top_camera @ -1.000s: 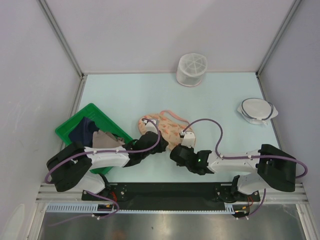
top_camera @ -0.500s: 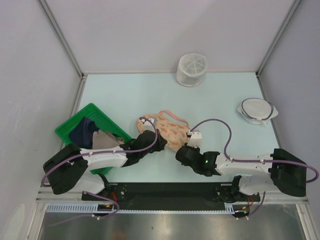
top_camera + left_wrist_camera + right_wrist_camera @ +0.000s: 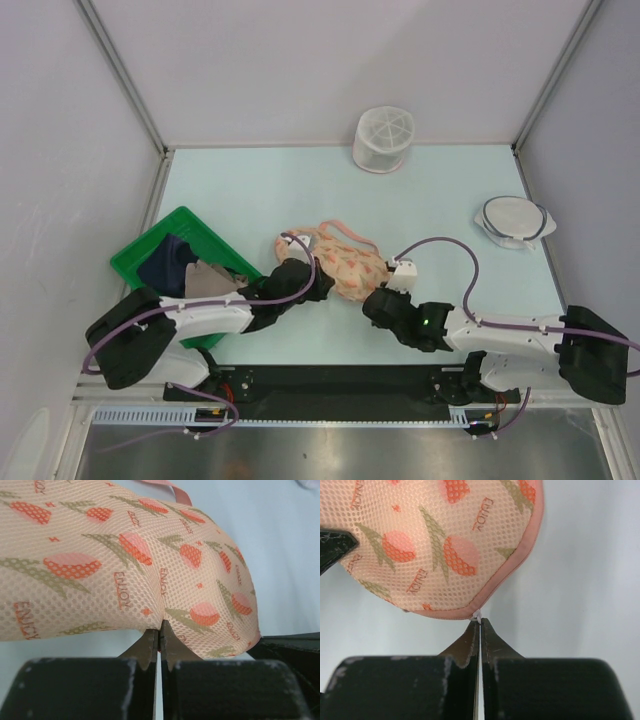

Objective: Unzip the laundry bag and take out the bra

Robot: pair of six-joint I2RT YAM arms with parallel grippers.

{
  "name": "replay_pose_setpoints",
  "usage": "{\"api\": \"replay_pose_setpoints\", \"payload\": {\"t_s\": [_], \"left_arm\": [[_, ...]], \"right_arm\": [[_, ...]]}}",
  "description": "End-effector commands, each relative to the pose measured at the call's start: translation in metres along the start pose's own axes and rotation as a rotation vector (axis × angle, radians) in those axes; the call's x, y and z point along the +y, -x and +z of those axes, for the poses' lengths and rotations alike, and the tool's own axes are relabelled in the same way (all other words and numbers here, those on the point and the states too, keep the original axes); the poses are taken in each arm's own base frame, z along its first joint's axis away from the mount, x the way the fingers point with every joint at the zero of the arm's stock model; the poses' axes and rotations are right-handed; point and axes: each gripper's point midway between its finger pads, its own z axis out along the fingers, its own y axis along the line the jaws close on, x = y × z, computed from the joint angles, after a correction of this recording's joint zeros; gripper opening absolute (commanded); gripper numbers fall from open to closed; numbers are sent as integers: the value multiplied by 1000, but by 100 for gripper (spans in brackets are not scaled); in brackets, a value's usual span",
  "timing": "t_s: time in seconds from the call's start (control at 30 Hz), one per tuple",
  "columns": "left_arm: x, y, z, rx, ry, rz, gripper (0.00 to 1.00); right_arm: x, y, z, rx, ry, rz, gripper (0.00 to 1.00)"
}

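The laundry bag (image 3: 345,262), a peach mesh pouch with orange-red print and pink edging, lies mid-table between the two arms. It fills the left wrist view (image 3: 125,565) and the top of the right wrist view (image 3: 435,545). My left gripper (image 3: 159,630) is shut, pinching a fold of the bag's mesh at its left near side (image 3: 318,282). My right gripper (image 3: 479,622) is shut on the small white zip pull (image 3: 478,615) at the bag's pink edge, at the bag's right near end (image 3: 375,296). The bra is hidden.
A green tray (image 3: 135,255) at the left holds a dark navy cloth (image 3: 165,262) and a tan cloth (image 3: 212,282). A white mesh cylinder (image 3: 383,138) stands at the back. A flat white mesh disc (image 3: 512,220) lies at the right.
The right arm has swung rightward and its gripper has moved right along the bag's near edge. The bag has shifted slightly right. The left gripper has stayed pinched on the bag.
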Motion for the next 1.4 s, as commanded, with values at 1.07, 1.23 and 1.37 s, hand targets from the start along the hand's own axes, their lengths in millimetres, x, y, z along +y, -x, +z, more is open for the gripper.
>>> {"api": "replay_pose_setpoints", "payload": {"t_s": [1.07,1.23,1.37], "left_arm": [[-9,-15,-32,80,-97,-111,85],[-5,-18,-30,70,-86,-152,70],[0,-17,-29,53,-61,-161,61]], "right_arm": [[116,2,10,-2,265,-121,0],[124,0,12,7,282,-144,0],[132,-2,12,12,316,-133,0]]}}
